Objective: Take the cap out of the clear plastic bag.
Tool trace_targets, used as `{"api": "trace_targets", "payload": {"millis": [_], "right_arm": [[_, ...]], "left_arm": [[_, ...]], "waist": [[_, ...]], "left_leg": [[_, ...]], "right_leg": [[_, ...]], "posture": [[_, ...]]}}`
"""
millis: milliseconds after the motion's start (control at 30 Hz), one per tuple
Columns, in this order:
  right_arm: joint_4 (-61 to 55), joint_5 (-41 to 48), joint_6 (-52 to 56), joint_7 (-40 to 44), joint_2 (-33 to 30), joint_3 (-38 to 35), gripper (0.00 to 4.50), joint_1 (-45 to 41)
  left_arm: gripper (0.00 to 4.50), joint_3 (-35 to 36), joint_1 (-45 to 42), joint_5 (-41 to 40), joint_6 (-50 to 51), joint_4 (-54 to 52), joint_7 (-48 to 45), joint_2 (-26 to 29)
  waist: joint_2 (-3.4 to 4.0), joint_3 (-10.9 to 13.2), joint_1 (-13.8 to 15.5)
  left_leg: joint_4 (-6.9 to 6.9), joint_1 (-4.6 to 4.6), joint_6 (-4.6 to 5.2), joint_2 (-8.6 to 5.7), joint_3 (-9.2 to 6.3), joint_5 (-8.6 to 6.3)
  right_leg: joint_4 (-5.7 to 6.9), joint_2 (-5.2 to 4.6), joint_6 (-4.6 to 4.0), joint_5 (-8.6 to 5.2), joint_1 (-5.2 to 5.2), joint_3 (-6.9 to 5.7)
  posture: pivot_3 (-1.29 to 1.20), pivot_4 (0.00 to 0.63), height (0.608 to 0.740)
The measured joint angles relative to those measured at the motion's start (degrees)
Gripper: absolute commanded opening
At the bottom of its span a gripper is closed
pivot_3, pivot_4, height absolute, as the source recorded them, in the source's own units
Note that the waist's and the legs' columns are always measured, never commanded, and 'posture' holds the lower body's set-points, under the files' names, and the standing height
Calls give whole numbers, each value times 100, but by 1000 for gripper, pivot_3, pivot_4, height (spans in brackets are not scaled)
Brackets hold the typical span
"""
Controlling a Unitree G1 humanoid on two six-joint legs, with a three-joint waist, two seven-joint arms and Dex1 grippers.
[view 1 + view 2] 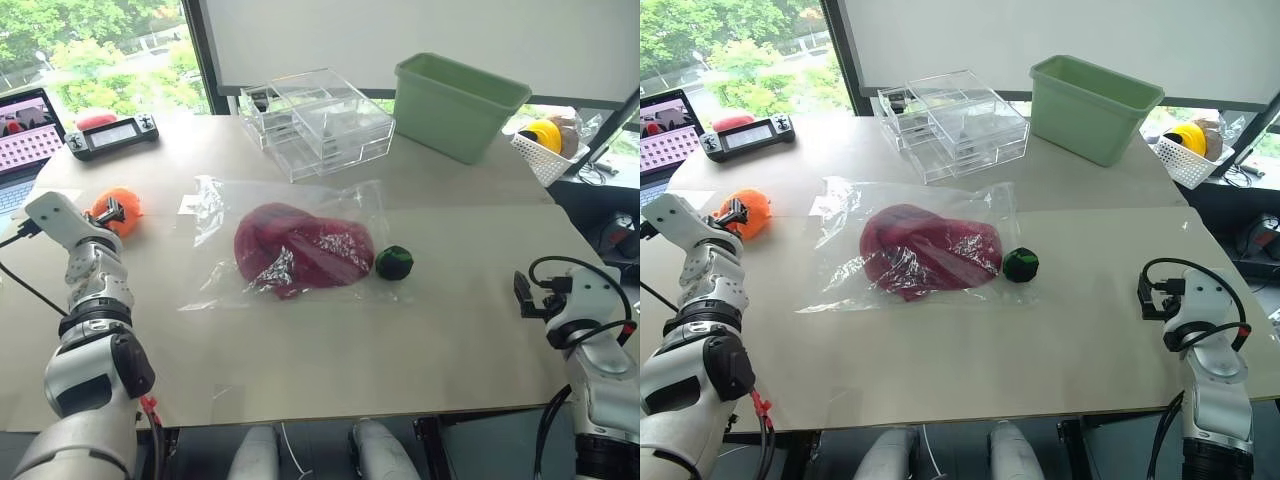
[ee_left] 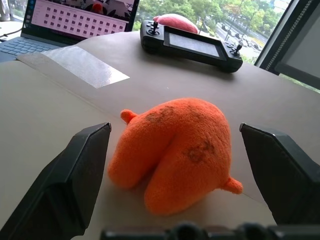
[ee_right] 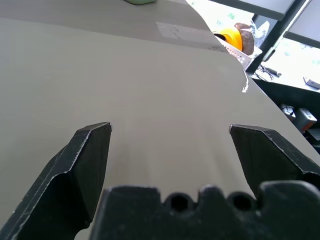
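2 head eyes overlook table [image 1: 330, 350] — wrist views level, left near orange toy [image 2: 175, 150]

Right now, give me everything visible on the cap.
The cap is dark red fabric, crumpled and folded over on itself, so its brim and any lettering cannot be made out. It lies flat near the middle of the table, fully inside the clear plastic bag, whose crinkled film drapes over it and throws white glare across the fabric. A small green and black ball sits beside it at the bag's edge toward the robot's right. Neither gripper is near it.
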Motion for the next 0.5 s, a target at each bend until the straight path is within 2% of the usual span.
{"api": "trace_targets", "payload": {"millis": [400,500], "right_arm": [[41,-1,0,-14,0,-57,4500,-63],[41,16,5,25,-14,-56,4500,-198]], "left_arm": [[4445,-141,9,90,4,47,-15,-98],[4445,-321,-2,133,-4,-32,-311,-264]], "waist": [[0,0,2],[0,0,4]], "left_leg": [[0,1,0,-1,0,0],[2,-1,0,-1,0,0]], "right_leg": [[0,0,0,0,1,0],[2,0,0,0,1,0]], "posture": [[0,150,735],[0,150,735]]}}
